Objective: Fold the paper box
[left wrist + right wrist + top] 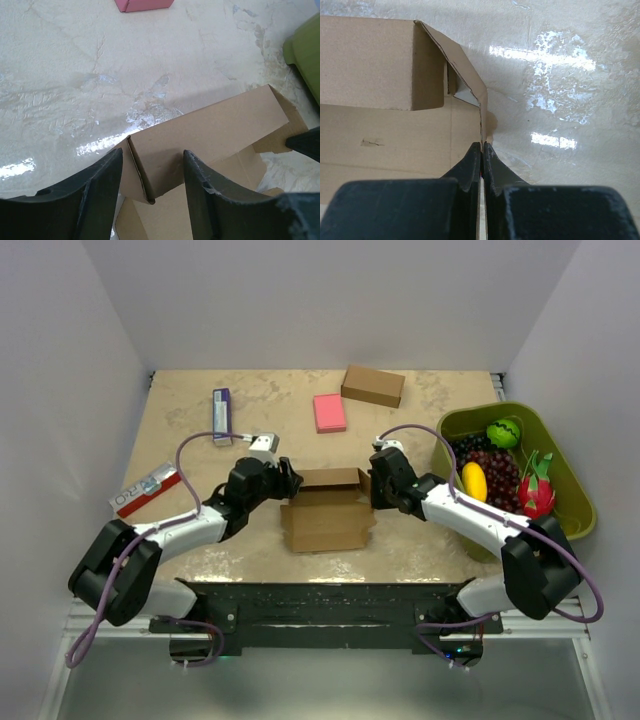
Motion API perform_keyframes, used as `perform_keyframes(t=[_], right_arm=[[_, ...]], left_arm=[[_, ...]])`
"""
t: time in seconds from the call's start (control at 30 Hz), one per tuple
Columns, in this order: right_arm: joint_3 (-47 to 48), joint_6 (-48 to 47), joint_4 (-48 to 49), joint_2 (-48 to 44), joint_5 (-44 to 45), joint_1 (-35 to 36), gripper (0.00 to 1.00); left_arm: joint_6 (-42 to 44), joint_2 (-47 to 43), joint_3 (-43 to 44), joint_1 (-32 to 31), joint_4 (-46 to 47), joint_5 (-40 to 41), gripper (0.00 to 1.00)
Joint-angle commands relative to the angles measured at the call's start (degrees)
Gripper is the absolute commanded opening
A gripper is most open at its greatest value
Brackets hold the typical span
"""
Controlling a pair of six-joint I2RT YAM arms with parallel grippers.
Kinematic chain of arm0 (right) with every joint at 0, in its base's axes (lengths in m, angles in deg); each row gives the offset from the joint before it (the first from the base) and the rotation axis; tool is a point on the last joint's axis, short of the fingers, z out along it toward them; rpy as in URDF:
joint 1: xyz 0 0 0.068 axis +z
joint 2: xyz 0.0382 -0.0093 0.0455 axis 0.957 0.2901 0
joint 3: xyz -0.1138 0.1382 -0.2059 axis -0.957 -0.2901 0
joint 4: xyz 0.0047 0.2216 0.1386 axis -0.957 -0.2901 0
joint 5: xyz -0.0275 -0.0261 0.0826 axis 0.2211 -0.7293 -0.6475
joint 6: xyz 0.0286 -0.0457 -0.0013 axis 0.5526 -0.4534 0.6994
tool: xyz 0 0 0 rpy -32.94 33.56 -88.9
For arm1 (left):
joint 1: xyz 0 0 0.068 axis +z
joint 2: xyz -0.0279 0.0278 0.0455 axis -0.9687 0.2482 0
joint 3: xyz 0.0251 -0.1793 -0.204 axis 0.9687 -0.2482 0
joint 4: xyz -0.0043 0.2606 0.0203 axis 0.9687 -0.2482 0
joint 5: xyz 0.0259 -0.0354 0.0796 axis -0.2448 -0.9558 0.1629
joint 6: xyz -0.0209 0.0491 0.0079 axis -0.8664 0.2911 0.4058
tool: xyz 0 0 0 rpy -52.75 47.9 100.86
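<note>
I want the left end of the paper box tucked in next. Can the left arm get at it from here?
Probably yes: the left fingers stand open astride the paper box at its left corner, with nothing between them and the cardboard, and the right fingers pinch the opposite flap.

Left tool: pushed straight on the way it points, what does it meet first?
Probably the paper box: its raised wall's folded corner stands between the left tool's open fingers, right ahead; depth is unclear.
</note>
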State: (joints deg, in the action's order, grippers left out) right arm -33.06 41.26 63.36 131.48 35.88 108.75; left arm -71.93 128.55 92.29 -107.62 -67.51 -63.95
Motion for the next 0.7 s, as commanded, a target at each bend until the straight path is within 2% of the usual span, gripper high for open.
perform_keyframes(t=[0.0,0.17,0.6,0.67], right_arm=[[1.23,0.09,-0.75,-1.83,0.36,0.16,0.0],[1.76,0.35,0.04,-2.0,-2.26,0.94,0.0],[3.96,3.86,5.75,1.16,-7.63,7.45,0.0],[3.44,4.13,7.85,1.69,-8.25,7.8,0.02]], left_arm=[[-1.17,-0.15,-2.91,0.35,3.66,-1.41,0.54],[-1.87,0.55,-4.5,0.43,5.25,-1.41,0.48],[-1.7,0.82,-3.79,0.35,5.34,-3.78,0.46],[-1.35,0.82,-3.62,0.43,4.81,-3.61,0.46]])
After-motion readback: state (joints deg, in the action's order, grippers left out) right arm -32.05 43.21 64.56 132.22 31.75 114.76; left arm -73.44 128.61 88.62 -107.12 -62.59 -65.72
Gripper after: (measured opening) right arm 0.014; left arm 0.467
